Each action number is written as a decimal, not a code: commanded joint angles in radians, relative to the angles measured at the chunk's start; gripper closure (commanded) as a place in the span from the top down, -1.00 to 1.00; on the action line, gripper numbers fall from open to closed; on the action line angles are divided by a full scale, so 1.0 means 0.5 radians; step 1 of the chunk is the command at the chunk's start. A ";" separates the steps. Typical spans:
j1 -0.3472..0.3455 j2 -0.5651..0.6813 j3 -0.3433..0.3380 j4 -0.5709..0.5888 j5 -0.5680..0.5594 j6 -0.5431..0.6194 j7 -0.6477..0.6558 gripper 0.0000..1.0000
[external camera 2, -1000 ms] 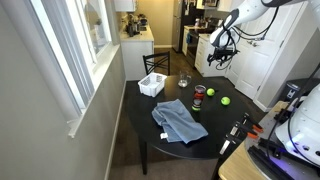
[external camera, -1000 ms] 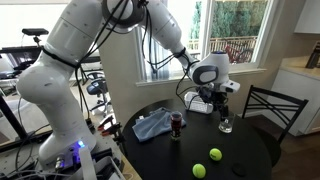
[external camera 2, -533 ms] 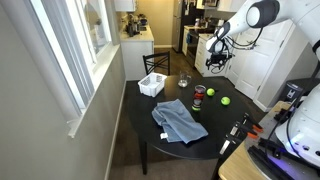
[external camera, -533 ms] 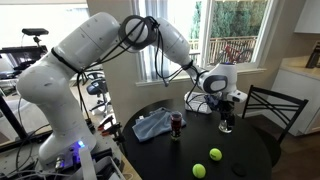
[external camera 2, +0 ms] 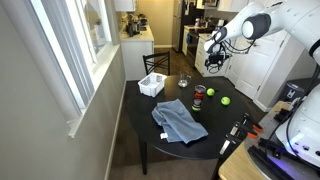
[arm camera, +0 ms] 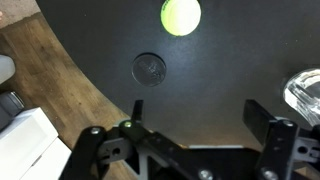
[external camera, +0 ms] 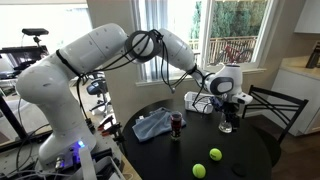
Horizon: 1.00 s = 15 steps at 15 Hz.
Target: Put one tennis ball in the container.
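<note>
Two yellow-green tennis balls (external camera: 215, 154) (external camera: 199, 170) lie on the round black table (external camera: 170, 152), and both show in an exterior view (external camera 2: 209, 92) (external camera 2: 225, 100). One ball (arm camera: 181, 15) is at the top of the wrist view. The white slotted container (external camera 2: 152, 86) stands at the table's edge by the window; it shows partly behind the arm (external camera: 197, 101). My gripper (external camera: 228, 96) (external camera 2: 213, 62) (arm camera: 200, 112) hangs open and empty above the table, well away from the balls and the container.
A clear glass (external camera: 226, 124) (arm camera: 305, 95) stands below and to one side of the gripper. A tennis ball can with a red and dark label and a blue cloth (external camera: 152, 124) sit mid-table. A dark round disc (arm camera: 149, 68) lies near the balls. A black chair (external camera: 272, 108) stands beside the table.
The arm has swung over the table and the gripper has come lower, toward the clear glass. The balls and the container have not moved.
</note>
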 commanded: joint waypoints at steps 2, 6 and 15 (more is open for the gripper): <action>-0.076 0.168 0.034 0.259 -0.098 -0.265 0.039 1.00; -0.120 0.305 0.052 0.440 -0.110 -0.477 0.038 1.00; -0.146 0.463 0.020 0.598 -0.103 -0.506 0.004 1.00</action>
